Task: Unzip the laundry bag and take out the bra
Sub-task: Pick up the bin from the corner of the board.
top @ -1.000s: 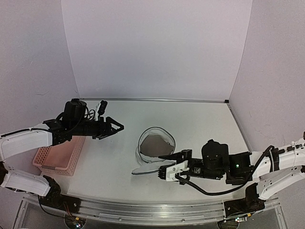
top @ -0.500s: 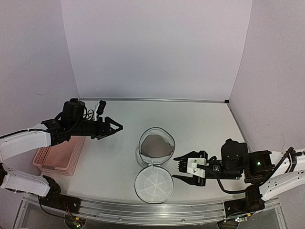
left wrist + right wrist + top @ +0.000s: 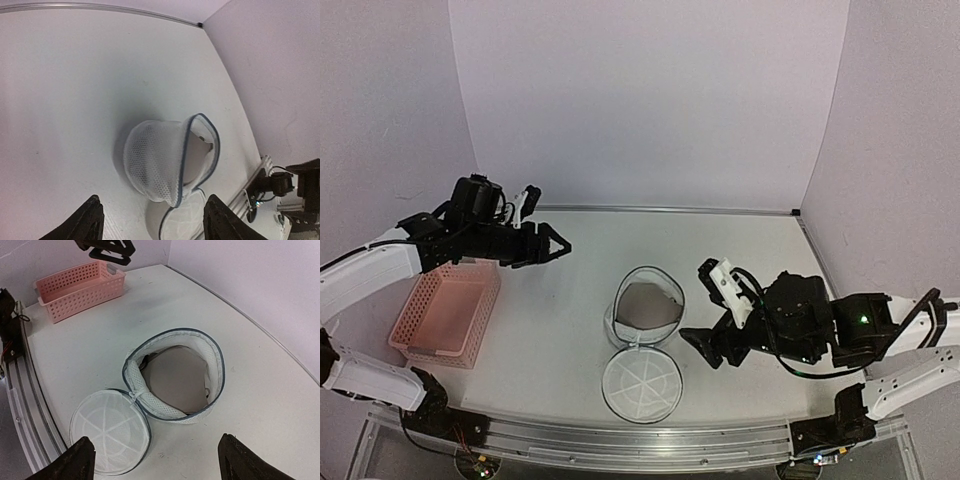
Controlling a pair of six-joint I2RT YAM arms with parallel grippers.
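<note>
The white mesh laundry bag [image 3: 616, 322] stands open at the table's middle. Its round zip-off lid [image 3: 642, 385] lies flat in front of it, still joined at one spot. The tan bra [image 3: 648, 306] lies inside the bag. My right gripper [image 3: 703, 347] is open and empty, just right of the bag and above the table. In the right wrist view [image 3: 160, 462] it looks down on the bag [image 3: 150, 402], bra [image 3: 177, 377] and lid [image 3: 107, 430]. My left gripper [image 3: 555, 250] is open and empty, raised well left of the bag. The left wrist view [image 3: 156, 222] shows the bag [image 3: 152, 162] from the side.
A pink lattice basket [image 3: 445, 315] sits at the left, under my left arm; it also shows in the right wrist view [image 3: 80, 287]. White walls close the table at the back and both sides. A metal rail [image 3: 620, 440] runs along the near edge.
My right gripper let go of the lid, which now lies flat before the bag. The right arm drew back, then swung up beside the bag. My left gripper rose a little.
</note>
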